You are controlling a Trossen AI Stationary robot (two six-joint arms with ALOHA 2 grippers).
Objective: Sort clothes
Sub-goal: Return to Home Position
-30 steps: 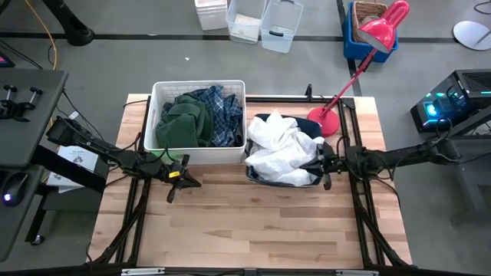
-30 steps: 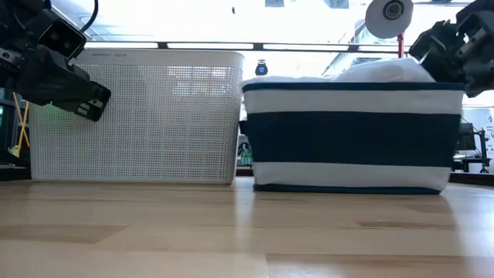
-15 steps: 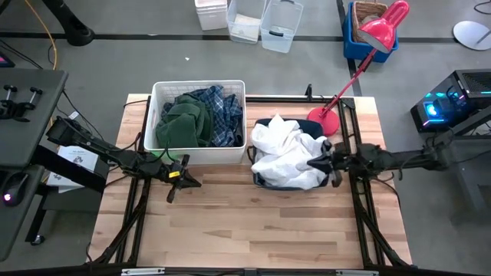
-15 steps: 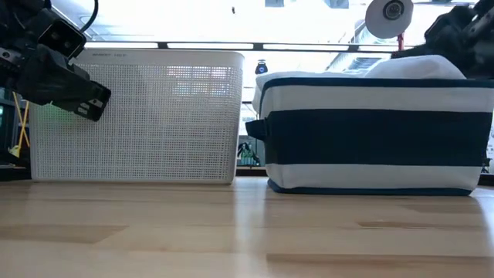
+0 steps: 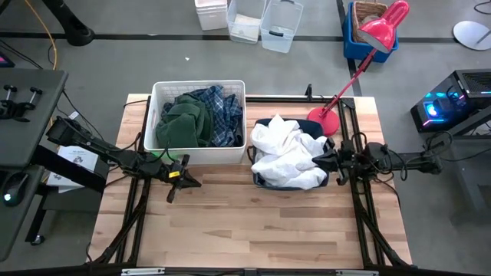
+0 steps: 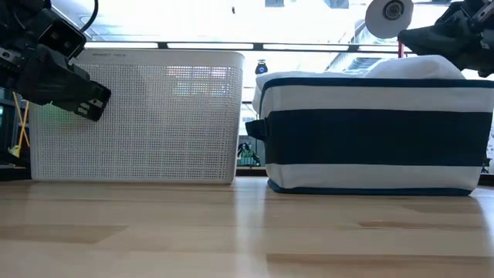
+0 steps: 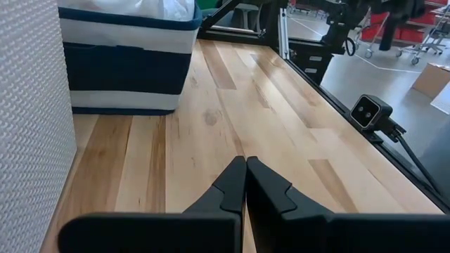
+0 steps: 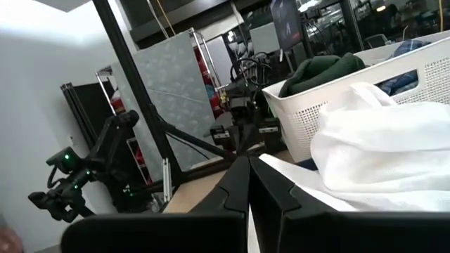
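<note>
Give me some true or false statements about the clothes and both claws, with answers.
1. The plaid shirt lies in the white plastic bin. True.
2. The white garments lie in the white plastic bin. False: they fill the navy fabric bin.
3. The left claw grips a garment. False: it is shut on nothing, in front of the white plastic bin.
4. The dark green garment lies beside the plaid shirt. True.
5. The right claw is open. False: it is shut, by the navy fabric bin's right side.

Closed right pincer [image 8: 247,166], white garment [image 8: 383,151], green garment [image 8: 322,73] in white bin [image 8: 304,126]
</note>
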